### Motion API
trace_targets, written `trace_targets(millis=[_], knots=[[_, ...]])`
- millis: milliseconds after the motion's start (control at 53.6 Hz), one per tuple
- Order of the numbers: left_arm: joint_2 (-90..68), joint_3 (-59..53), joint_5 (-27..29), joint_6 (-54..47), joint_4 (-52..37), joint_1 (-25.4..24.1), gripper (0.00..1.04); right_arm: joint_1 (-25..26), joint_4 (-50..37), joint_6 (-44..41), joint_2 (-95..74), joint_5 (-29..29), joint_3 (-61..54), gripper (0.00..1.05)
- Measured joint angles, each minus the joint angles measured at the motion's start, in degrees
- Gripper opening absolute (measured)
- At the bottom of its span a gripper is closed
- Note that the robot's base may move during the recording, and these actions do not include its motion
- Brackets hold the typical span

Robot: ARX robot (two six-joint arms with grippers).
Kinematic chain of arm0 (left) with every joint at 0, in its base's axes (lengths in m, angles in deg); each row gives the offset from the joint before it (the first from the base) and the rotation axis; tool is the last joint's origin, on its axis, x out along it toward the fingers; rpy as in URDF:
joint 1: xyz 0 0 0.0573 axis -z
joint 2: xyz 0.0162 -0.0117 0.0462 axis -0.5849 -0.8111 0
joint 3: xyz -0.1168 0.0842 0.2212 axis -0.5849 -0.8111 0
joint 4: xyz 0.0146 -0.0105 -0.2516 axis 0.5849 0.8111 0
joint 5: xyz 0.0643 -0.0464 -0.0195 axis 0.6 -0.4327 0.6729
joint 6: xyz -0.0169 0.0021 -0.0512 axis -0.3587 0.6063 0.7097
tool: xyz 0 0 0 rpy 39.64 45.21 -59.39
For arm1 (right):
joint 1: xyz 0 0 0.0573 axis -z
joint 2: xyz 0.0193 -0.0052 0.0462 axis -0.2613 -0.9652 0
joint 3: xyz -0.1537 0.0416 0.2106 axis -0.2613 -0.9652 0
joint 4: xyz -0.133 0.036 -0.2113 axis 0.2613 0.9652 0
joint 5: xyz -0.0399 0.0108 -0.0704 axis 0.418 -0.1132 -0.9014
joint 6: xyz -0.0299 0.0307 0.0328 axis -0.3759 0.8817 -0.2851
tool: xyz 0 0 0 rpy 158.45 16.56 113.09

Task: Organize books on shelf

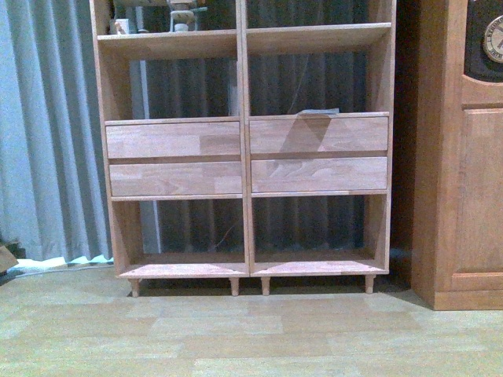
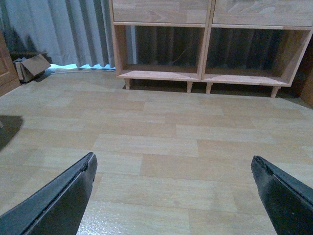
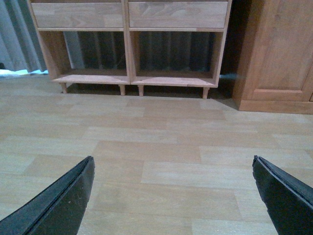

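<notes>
Shelf [image 1: 244,141]: light natural wood of a honey-pink cast, the drawer fronts [image 1: 174,140] showing a block-jointed grain, against a grey-blue curtain [image 1: 47,126] banded with vertical shadow. Cabinet [image 1: 464,196]: darker reddish-brown wood, with a pale clock dial [image 1: 495,39] set in a black panel. Floor [image 1: 251,338]: pale beige plank pattern; left hand [image 2: 172,159] and right hand [image 3: 172,159]: matt black; cardboard box [image 2: 32,66]: brown.
</notes>
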Motion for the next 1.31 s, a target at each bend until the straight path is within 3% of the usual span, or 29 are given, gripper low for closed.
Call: trace_targets(millis=[1306], knots=[[0.0,0.0,0.0,0.0,0.0,0.0,0.97,0.0,0.0,0.0,0.0,0.0,0.0,0.98]])
